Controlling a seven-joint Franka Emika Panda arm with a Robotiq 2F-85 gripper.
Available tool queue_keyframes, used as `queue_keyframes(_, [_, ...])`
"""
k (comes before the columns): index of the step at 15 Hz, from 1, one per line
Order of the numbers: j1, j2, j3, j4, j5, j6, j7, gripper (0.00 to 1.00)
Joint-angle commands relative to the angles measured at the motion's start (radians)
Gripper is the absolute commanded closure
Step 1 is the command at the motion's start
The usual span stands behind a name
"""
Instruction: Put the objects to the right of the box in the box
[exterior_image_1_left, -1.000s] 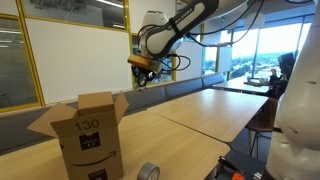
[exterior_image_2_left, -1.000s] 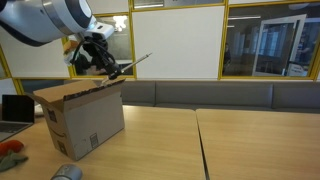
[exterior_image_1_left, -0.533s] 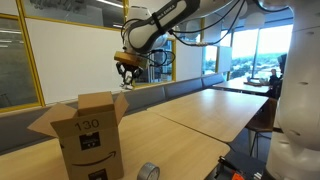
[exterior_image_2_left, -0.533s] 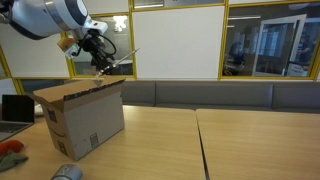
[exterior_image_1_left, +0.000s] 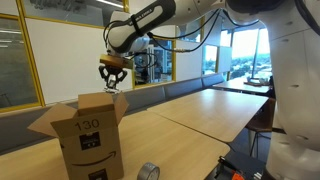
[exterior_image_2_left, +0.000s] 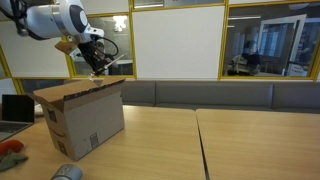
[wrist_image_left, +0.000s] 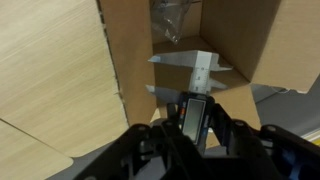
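In an exterior view, the box (exterior_image_1_left: 85, 135) stands at lower left on a wooden table (exterior_image_1_left: 190, 115). Its flaps are open, and its near side shows a black smile arrow and a handwritten "130". Above its open top, in the upper left-centre of the frame, my gripper (exterior_image_1_left: 113, 80) hangs pointing down, clear of the flaps. It is carried by the arm (exterior_image_1_left: 150, 20), which reaches in from the upper right. At this size I cannot make out what it carries. Right of the box, at the bottom edge, a grey tape roll (exterior_image_1_left: 148, 172) lies on the table, apart from the box.

In an exterior view, a laptop (exterior_image_2_left: 14, 108) sits at the far left edge. The tape roll (exterior_image_2_left: 67, 173) lies in the bottom left corner, near the box's front corner. The box (exterior_image_2_left: 82, 118) fills the left of the frame. My gripper (exterior_image_2_left: 95, 65) is in the upper left, above the box opening.

In the wrist view, pale table (wrist_image_left: 50, 80) boards fill the left. The open box (wrist_image_left: 130, 60) fills the centre and right, seen from straight above. At bottom centre my gripper (wrist_image_left: 196, 128) is clenched on a caliper (wrist_image_left: 203, 72). Its dark display body sits in the grip, and its steel scale and beaks point up the frame, over the box opening. At the top centre, inside the box, lies what looks like crumpled clear plastic (wrist_image_left: 170, 20).
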Motion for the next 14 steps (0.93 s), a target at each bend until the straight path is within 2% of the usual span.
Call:
queue_keyframes(1, [0.014,0.105,0.014,0.155,0.120,-0.051,-0.169,0.81])
queue_keyframes(7, [0.012,0.230,0.043,0.272,0.338,-0.134,-0.439,0.81])
queue_keyframes(14, [0.002,0.345,0.047,0.362,0.459,-0.281,-0.575,0.81])
